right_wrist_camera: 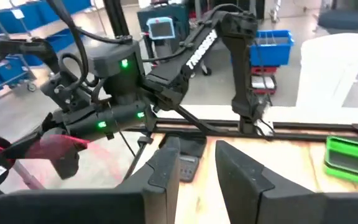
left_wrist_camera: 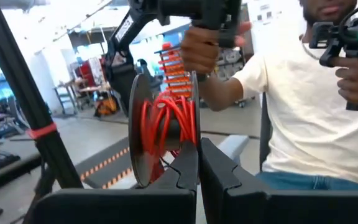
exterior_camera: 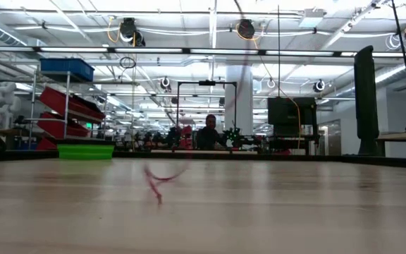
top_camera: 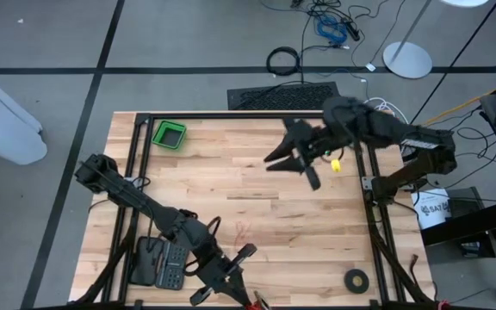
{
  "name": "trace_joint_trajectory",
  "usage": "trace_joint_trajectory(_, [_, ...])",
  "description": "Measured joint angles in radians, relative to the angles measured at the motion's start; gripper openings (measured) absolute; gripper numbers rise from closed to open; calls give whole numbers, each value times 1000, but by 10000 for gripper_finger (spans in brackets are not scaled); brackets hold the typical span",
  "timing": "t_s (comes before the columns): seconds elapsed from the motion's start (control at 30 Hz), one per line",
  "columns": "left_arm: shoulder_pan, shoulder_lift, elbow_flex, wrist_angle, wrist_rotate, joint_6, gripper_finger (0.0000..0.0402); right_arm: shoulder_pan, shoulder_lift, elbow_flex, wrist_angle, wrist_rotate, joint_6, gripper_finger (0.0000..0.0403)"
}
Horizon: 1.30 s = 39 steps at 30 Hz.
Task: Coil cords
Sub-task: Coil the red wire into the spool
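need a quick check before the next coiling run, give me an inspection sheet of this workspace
surface: pale wooden plank table in a black frame
job's things: thin red cord, wound on a dark spool at the left gripper
clutter: green plastic bin, flat black tape ring, black keypad
grippers: left gripper shut on the spool's rim at the table's near edge; right gripper open, empty, above the table's far right part
cables: thick black cable hoop and blue cable on the floor
surroundings: person in a white shirt close beyond the left gripper
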Motion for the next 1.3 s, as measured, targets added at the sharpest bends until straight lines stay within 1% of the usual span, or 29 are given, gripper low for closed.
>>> trace_joint_trajectory(0.17, [1,0,0,51,-1,2,4,-27,0,121,-165,-2,-3,91])
trace_joint_trajectory(0.27, [1,0,0,60,-2,-4,4,-10,-11,141,-253,2,-3,91])
trace_joint_trajectory(0.37, [-1,0,0,68,-17,-7,4,50,-29,103,-330,36,17,91])
trace_joint_trajectory(0.47, [-2,0,0,61,-61,-22,4,150,-60,-9,-333,147,45,91])
trace_joint_trajectory(0.57, [-2,0,0,61,-107,-57,4,257,-106,-184,-218,252,65,91])
trace_joint_trajectory(0.7, [-1,-12,0,33,-178,-89,4,364,-179,-456,90,317,67,91])
trace_joint_trajectory(0.8, [-3,-45,0,-45,-262,-130,4,413,-229,-641,316,348,58,91])
trace_joint_trajectory(0.87, [-4,-68,0,-124,-329,-188,4,432,-264,-743,423,376,46,91])
trace_joint_trajectory(0.97, [-4,-89,1,-228,-399,-257,4,453,-305,-875,582,442,51,91])
trace_joint_trajectory(1.07, [-4,-90,0,-279,-440,-268,4,458,-322,-933,693,471,56,91])
trace_joint_trajectory(1.3, [-4,-90,1,-336,-575,-295,4,476,-326,-933,800,479,58,91])
